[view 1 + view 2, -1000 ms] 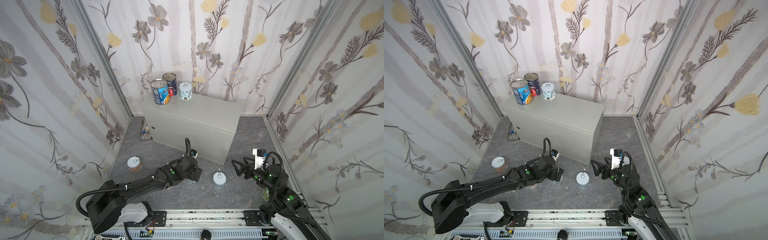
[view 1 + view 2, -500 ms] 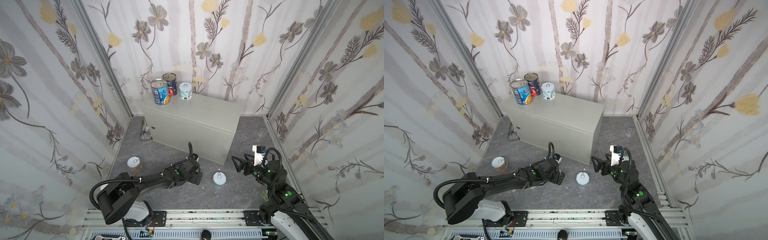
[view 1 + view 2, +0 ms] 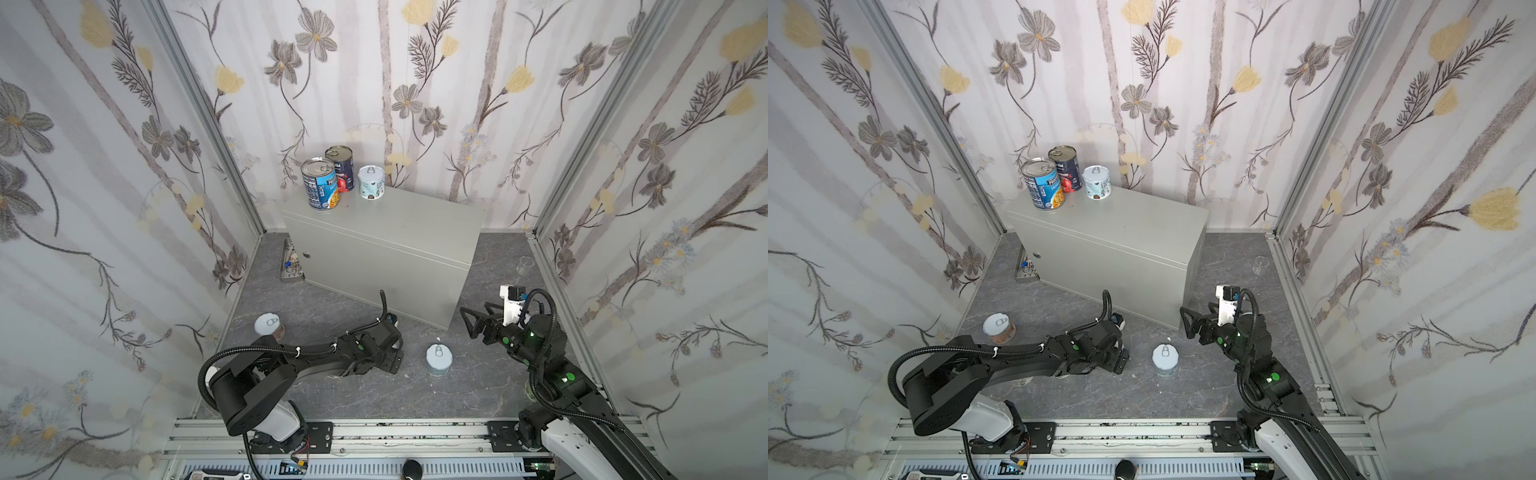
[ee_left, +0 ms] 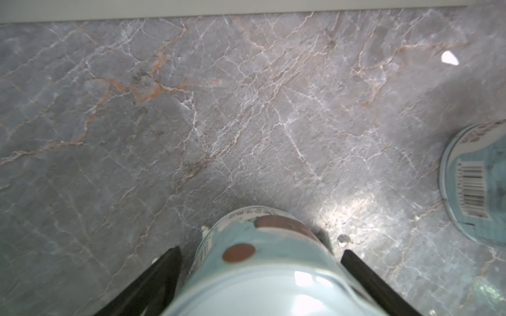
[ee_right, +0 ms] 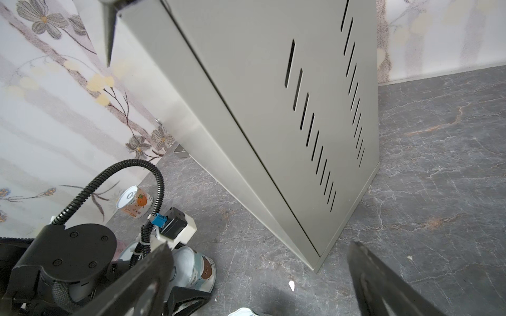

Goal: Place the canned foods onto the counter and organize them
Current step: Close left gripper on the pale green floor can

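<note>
Left gripper [image 4: 260,254]: jaws spread, straddling a short pale-blue can [image 4: 273,276] that stands on the floor [image 4: 246,109], with a narrow gap at each fingertip. Ahead of them, open floor runs to the base edge of the counter [image 3: 386,224]. A second short can [image 4: 476,180] stands well outboard. Right gripper [image 5: 257,276]: jaws wide, empty, with the counter's lower corner just ahead.

text: none legible | barcode [image 4: 472,188]: on short can [image 4: 490,153], digits unreadable
</note>
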{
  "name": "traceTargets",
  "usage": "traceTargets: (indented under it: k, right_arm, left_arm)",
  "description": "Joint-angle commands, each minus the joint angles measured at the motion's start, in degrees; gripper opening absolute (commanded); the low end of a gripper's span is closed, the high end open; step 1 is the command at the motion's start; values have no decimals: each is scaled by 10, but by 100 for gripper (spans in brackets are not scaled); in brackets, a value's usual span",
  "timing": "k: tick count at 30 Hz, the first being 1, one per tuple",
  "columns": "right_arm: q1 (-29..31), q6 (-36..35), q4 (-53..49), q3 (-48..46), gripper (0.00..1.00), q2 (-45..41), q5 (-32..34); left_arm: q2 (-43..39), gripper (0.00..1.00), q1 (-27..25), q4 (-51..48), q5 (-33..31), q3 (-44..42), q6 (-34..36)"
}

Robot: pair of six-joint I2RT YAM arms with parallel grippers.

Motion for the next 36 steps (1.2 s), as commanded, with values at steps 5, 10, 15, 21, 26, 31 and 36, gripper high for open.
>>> traceTargets:
  k: [5, 10, 15, 21, 26, 31, 36]
  right_arm:
    - [-1, -6, 44, -1, 100, 7, -5]
    - [-3, -6, 44, -3, 100, 4, -6]
    - [-3, -6, 40, -3, 100, -3, -8]
    - [-3, -2, 35, 1, 100, -14, -13]
    - [-3, 1, 26, 4, 100, -24, -12]
    - [-3, 5, 8, 22, 100, -31, -18]
    - [-3, 13, -10, 31, 100, -52, -18]
  left_arm:
    - [9, 77, 0, 13, 0, 4, -6]
    - [2, 69, -2, 11, 1, 5, -7]
    - [-21, 66, -3, 4, -2, 5, -9]
    - [-70, 66, -5, -21, -1, 17, -10]
    - [-125, 66, -5, -56, -10, 35, -8]
    - [-181, 65, -4, -101, -16, 63, 3]
    - [-187, 65, -3, -172, -31, 120, 26]
